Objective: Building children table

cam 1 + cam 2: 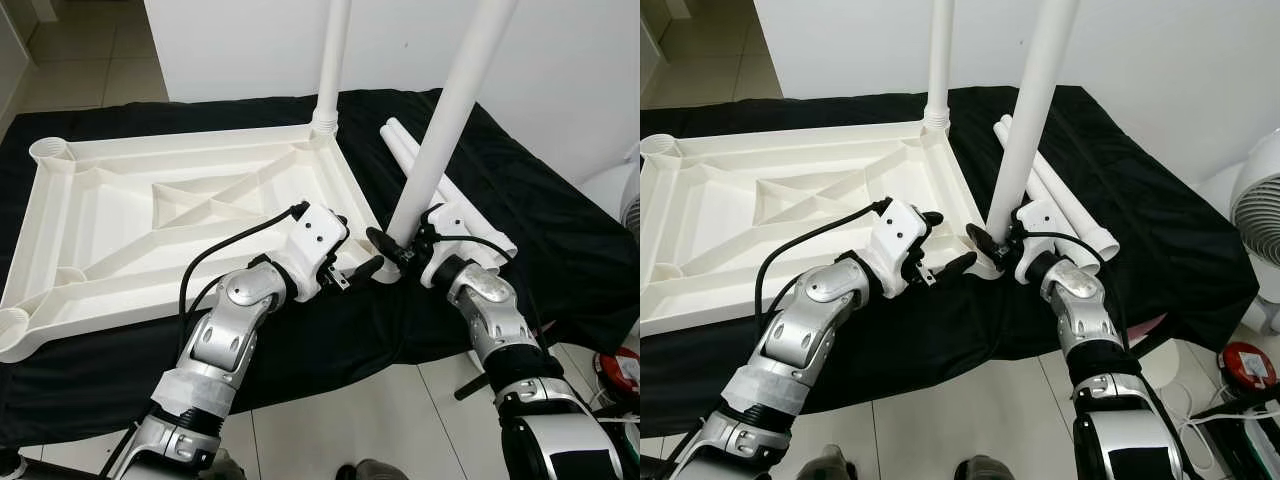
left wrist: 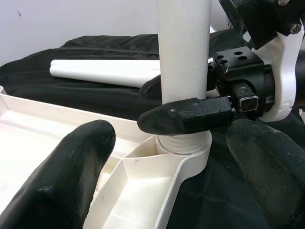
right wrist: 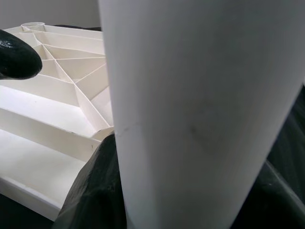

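I see the right gripper (image 1: 398,247) clamped on the near table leg (image 1: 447,122), low on the shaft, just above the threaded end seated in the corner socket (image 2: 183,151) of the upturned white tabletop (image 1: 120,235). In the left wrist view one black finger (image 2: 190,116) crosses the front of that leg and the other shows behind it. The leg rises steeply from the grip, tilted slightly away, its top cut off by the frame edge.

My left gripper (image 1: 362,268) sits just beside the same corner, its fingers apart, one over the tabletop's ribbed underside and one over the black cloth (image 1: 560,230); the socket lies between and ahead of them, untouched.

Beyond both grippers a second leg (image 1: 332,65) stands upright in the far corner socket, top also cut off. Two loose legs (image 1: 1065,205) lie on the cloth just past the right gripper, partly hidden by the held leg.

In the right wrist view the held leg (image 3: 200,109) blocks nearly everything; whether the thread is fully seated I cannot tell.
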Controlling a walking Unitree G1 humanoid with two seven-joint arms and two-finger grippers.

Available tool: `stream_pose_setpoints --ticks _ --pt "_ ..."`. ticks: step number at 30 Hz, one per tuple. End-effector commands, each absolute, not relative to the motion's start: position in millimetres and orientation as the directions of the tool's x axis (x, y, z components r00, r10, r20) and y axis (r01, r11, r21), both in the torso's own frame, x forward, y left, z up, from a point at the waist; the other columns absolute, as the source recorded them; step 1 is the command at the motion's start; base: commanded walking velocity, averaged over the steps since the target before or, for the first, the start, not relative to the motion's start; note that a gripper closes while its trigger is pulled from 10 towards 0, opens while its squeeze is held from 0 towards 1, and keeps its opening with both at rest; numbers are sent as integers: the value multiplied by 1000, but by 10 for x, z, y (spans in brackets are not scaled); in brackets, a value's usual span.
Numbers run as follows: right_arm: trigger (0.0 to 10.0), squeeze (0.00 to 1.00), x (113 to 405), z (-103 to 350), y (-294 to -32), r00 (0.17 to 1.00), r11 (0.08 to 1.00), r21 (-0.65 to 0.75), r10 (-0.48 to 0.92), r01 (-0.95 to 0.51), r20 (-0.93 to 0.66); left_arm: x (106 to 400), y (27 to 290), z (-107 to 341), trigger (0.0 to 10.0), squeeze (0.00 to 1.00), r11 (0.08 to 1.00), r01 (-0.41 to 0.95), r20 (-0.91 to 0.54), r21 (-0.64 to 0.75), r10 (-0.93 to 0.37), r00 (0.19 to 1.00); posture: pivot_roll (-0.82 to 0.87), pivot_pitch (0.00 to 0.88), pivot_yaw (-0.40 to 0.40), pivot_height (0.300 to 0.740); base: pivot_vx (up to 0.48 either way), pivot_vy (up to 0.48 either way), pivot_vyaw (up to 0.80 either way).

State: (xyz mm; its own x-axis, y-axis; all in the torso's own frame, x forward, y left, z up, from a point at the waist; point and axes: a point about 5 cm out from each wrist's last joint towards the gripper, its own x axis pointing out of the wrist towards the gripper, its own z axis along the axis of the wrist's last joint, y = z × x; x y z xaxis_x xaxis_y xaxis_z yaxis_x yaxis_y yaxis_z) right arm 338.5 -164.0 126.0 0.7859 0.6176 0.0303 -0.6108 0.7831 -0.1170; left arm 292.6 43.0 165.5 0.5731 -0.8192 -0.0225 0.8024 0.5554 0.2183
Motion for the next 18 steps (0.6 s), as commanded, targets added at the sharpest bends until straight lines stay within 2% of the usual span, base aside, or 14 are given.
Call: stream_pose_setpoints --ticks 1,3,8,10,11,16,18 --pt "10000 0 3320 1081 -1687 791 784 -110 609 -611 -52 2945 431 1661 10000 0 622 753 -2 216 -771 637 23 0 -40 740 0 0 0" --pt "10000 0 3330 1086 -1650 836 830 -101 547 -548 -38 2950 429 1660 10000 0 620 754 -3 216 -772 635 16 0 -39 740 0 0 0" --pt "10000 0 3349 1072 -1601 888 881 -112 458 -459 -40 2947 423 1652 10000 0 617 757 -6 214 -774 633 11 0 -38 740 0 0 0" --pt "10000 0 3379 1066 -1565 946 944 -65 322 -324 -30 2946 411 1638 10000 0 615 759 -12 214 -775 631 8 0 -38 740 0 0 0" --pt "10000 0 3379 1066 -1565 946 944 -65 322 -324 -30 2946 411 1638 10000 0 615 759 -12 214 -775 631 8 0 -38 740 0 0 0" --pt "10000 0 3380 1097 -1413 995 995 -17 102 -102 2 2941 400 1634 10000 0 608 765 -16 216 -781 625 9 0 -38 740 0 0 0" --pt "10000 0 3380 1097 -1413 995 995 -17 102 -102 2 2941 400 1634 10000 0 608 765 -16 216 -781 625 9 0 -38 740 0 0 0"
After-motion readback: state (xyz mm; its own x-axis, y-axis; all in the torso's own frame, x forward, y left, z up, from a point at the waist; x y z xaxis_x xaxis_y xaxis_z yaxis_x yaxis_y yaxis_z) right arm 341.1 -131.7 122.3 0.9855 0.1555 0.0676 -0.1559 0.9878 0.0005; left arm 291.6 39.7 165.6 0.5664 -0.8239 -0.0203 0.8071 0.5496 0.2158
